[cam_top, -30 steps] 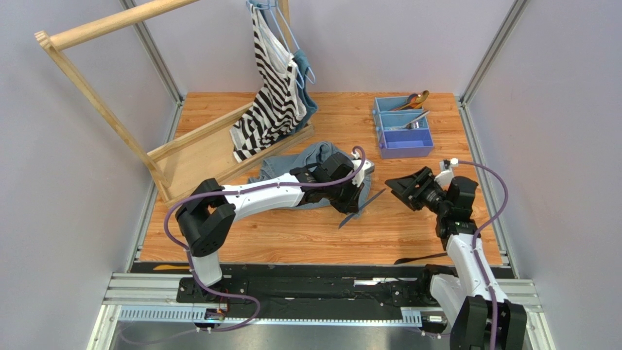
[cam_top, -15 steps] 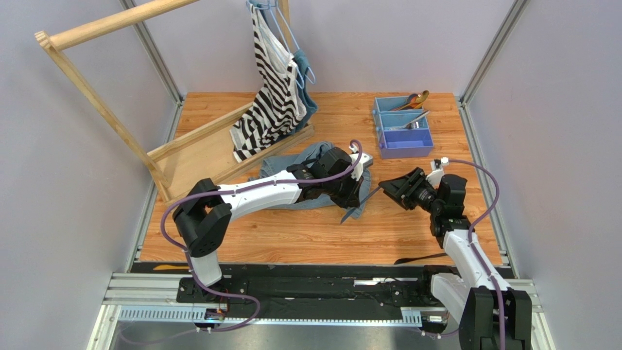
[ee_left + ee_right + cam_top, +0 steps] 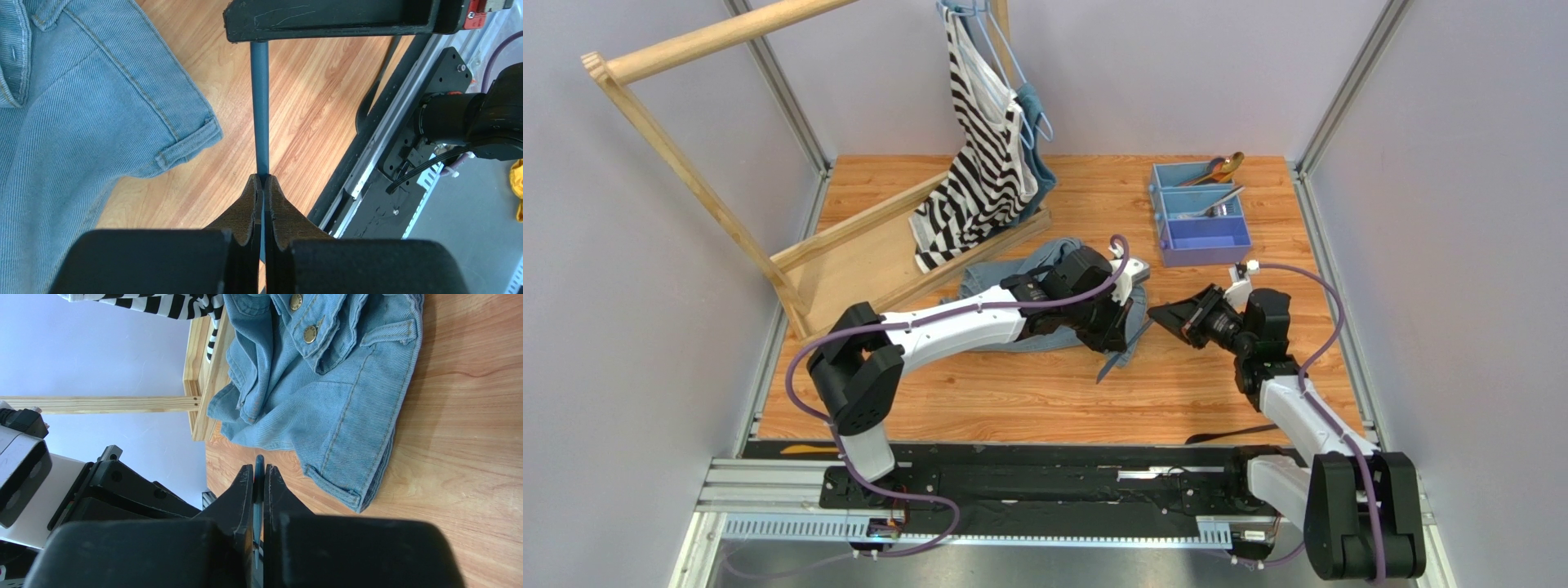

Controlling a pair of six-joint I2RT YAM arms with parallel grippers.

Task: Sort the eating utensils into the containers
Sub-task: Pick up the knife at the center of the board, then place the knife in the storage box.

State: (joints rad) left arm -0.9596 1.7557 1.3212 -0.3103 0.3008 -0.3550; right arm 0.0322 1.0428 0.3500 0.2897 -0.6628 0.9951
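Observation:
A slim dark blue knife [image 3: 1127, 348] hangs above the wooden table, gripped at its middle and its upper end. My left gripper [image 3: 1120, 338] is shut on it; in the left wrist view the shaft [image 3: 260, 104] runs from my fingertips [image 3: 263, 179] up to the right gripper's black body [image 3: 331, 18]. My right gripper [image 3: 1158, 317] is shut on the upper end, whose tip [image 3: 259, 465] pokes out between the pads [image 3: 258, 473]. The light blue tray [image 3: 1201, 256] stands at the back right with spoons [image 3: 1222, 167] and a silver piece [image 3: 1217, 203] in it.
A blue denim garment [image 3: 1038, 272] lies under the left arm, also in the right wrist view [image 3: 331, 386]. A wooden rack [image 3: 707, 184] with a striped top [image 3: 983, 147] fills the back left. A dark utensil [image 3: 1232, 434] lies at the table's near edge.
My right gripper has moved left to the knife and shut on its upper end. The left arm has edged slightly, still holding the knife.

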